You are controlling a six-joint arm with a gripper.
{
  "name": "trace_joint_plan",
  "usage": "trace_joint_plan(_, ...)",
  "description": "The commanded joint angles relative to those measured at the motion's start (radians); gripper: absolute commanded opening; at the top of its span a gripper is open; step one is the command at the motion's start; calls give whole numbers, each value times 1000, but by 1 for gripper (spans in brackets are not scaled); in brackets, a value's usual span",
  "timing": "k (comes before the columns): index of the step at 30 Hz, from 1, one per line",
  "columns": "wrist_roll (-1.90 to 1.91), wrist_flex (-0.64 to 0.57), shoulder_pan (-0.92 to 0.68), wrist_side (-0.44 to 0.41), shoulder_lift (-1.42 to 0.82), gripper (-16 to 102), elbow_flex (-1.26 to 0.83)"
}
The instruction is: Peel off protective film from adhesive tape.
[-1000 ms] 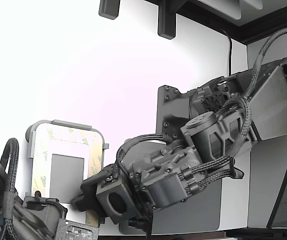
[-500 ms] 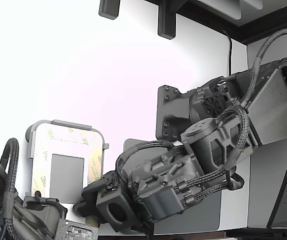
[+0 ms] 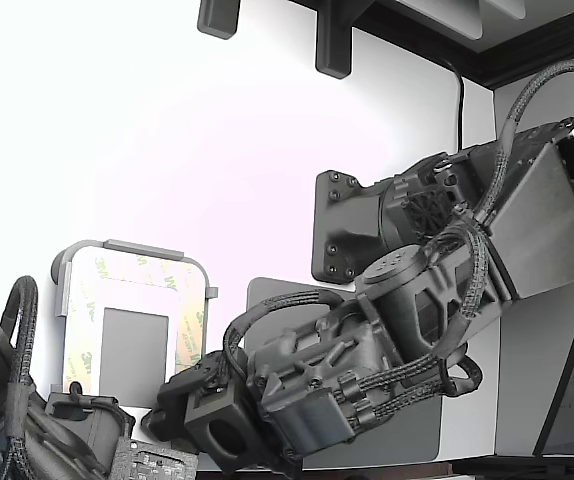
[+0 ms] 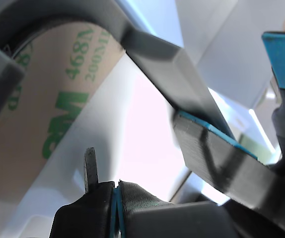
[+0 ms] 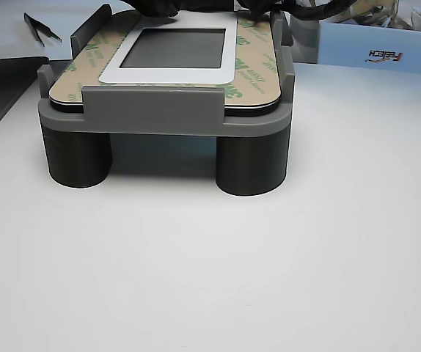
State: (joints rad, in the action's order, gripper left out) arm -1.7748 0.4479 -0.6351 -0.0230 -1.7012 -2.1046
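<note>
White tabletop fills the exterior view, where our gripper (image 3: 172, 400) reaches the near corner of the grey holder (image 3: 132, 250); the protective film (image 3: 189, 310) lies flat, framing the plate. In the wrist view the fingers (image 4: 217, 158) stand closed, grasping nothing, beside the film (image 4: 58, 104). The other view shows the adhesive tape (image 5: 253, 70) fully covered. We risk scraping past the liner's edge, or lifting tape with it.

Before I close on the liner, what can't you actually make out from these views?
- Exterior view: the gripper fingertips and the near corner of the protective film are hidden by the arm's own body.
- Wrist view: too close and blurred; whether the fingers touch the film's edge cannot be told.
- Other view: the holder's far end is cut off by the top edge, so no contact is visible.
</note>
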Motion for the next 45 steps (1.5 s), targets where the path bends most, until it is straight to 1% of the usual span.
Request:
trace_joint_plan(1, 0, 0, -2, -8, -17, -11, 34)
trace_joint_plan(14, -31, -8, -5, 2, -12, -11, 21)
trace_joint_plan(22, -34, 28, -8, -2, 5, -11, 49)
trace_joint_plan(31, -23, 133, -14, -5, 63, -11, 156)
trace_joint_plan(39, 0, 222, -26, -32, 100, -11, 230)
trace_joint_plan(45, 3, 227, -29, -38, 92, -11, 219)
